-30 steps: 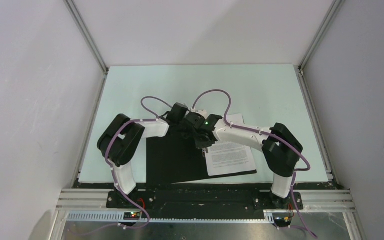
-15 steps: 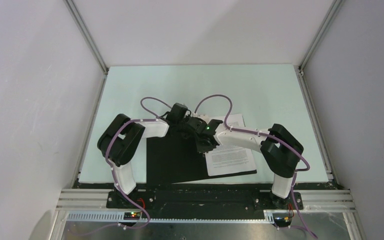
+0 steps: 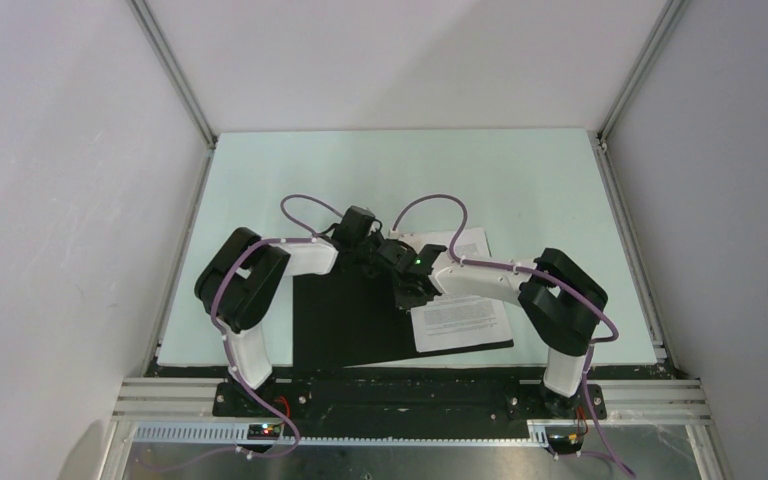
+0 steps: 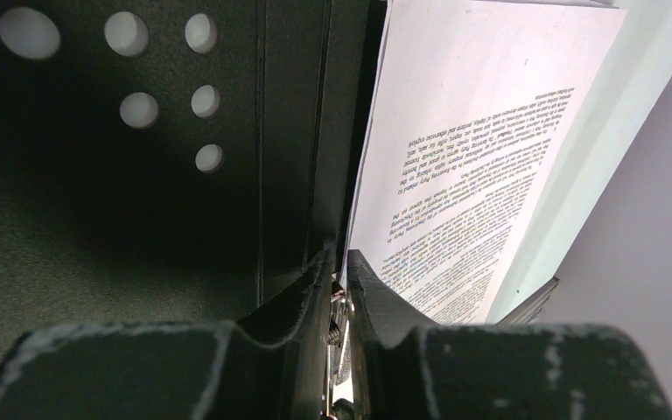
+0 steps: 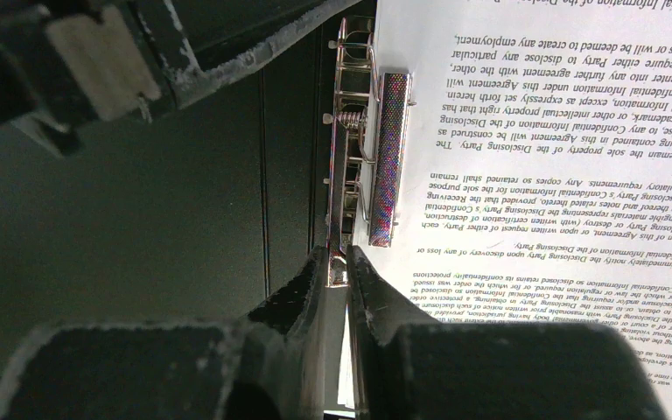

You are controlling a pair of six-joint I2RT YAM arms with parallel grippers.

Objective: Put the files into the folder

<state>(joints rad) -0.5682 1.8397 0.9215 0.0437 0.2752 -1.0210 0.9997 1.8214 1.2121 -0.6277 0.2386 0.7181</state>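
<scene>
The folder lies open on the table, black inside up. The files, white printed sheets, lie on its right half, under the metal clip beside the spine. My left gripper is at the far end of the clip, jaws almost closed with clip metal between them. My right gripper is at the near end, jaws pinched on the clip's tip. The sheets and the black cover show in the left wrist view. The folder's red outside is hidden.
The pale green table is walled by white panels on three sides. A black and metal rail with the arm bases runs along the near edge. The left gripper's fingers cross the top left of the right wrist view.
My right gripper has moved down and a little nearer, onto the clip by the spine. The left arm, the folder and the sheets have stayed put.
</scene>
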